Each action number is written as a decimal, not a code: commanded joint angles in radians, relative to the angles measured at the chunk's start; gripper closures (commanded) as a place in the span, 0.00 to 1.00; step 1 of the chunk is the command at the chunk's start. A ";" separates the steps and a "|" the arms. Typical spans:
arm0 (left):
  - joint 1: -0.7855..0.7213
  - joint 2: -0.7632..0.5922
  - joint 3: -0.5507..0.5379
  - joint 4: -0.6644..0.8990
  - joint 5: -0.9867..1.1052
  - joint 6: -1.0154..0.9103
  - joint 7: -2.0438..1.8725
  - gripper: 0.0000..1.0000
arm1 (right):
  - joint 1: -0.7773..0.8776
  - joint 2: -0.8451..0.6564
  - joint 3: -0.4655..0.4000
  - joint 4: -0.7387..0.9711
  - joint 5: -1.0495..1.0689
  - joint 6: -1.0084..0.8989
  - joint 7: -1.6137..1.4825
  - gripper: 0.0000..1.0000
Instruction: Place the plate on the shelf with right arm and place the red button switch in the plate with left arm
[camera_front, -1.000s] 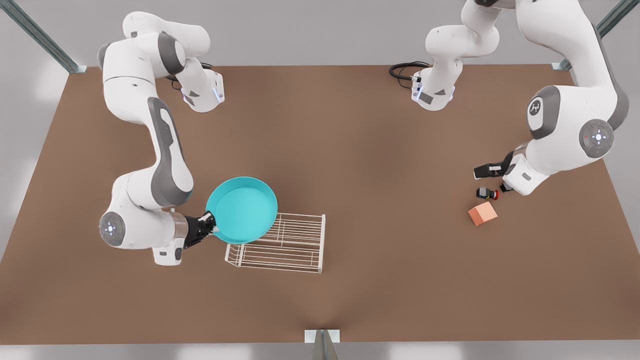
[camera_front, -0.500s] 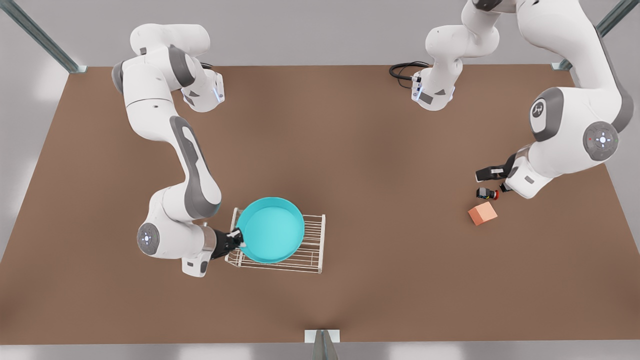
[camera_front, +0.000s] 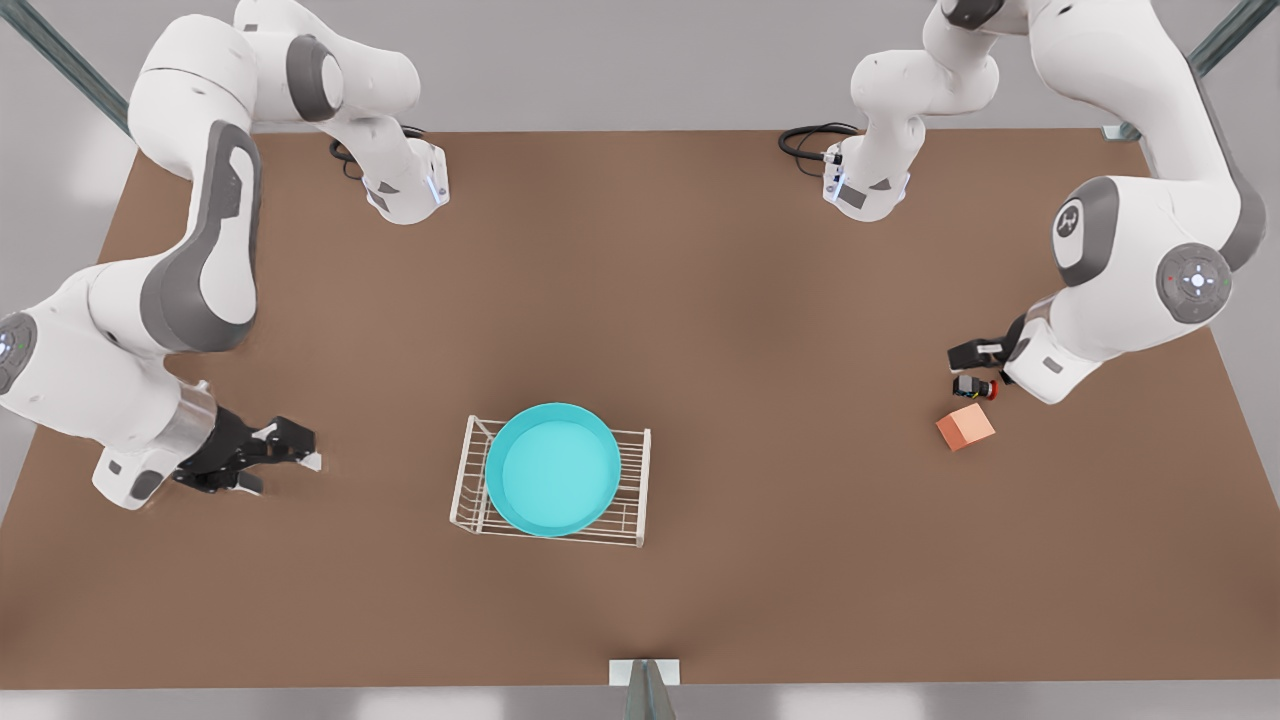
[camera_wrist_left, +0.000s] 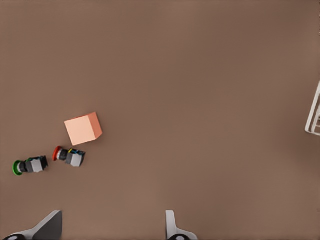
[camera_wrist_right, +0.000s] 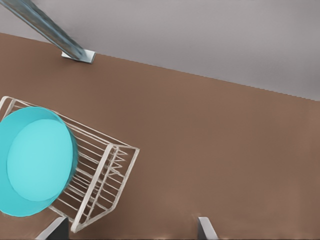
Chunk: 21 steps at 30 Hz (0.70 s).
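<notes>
The turquoise plate (camera_front: 553, 470) (camera_wrist_right: 37, 160) lies flat on the white wire shelf (camera_front: 635, 485) (camera_wrist_right: 107, 175) near the table's middle. My right gripper (camera_front: 290, 450) (camera_wrist_right: 131, 231) hangs open and empty well off to the front view's left of the shelf. The red button switch (camera_front: 975, 387) (camera_wrist_left: 69, 156) lies on its side on the table at the front view's right. My left gripper (camera_front: 992, 365) (camera_wrist_left: 110, 230) hovers open just above and beside it, holding nothing.
An orange cube (camera_front: 965, 427) (camera_wrist_left: 83, 128) sits close to the red switch. A green-capped switch (camera_wrist_left: 29, 165) lies on the switch's other side. Both arm bases (camera_front: 405, 190) stand at the table's far edge, with a black cable (camera_front: 810, 140) near one.
The right gripper carried the plate over the shelf, let it go there, opened and drew back far to the front view's left. The left arm barely shifted.
</notes>
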 joint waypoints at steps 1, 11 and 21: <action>-0.012 0.005 0.000 0.001 0.005 0.001 -0.055 0.00 | -0.011 -0.016 -0.023 -0.011 -0.181 -0.118 0.048 0.00; 0.081 0.072 0.013 -0.109 0.048 0.099 -0.891 0.00 | 0.046 -0.289 -0.007 -0.530 -0.325 0.123 0.385 0.00; 0.170 -0.138 0.062 -0.778 -0.088 0.794 -1.267 0.00 | 0.034 -0.265 -0.003 -0.508 -0.325 0.123 0.384 0.00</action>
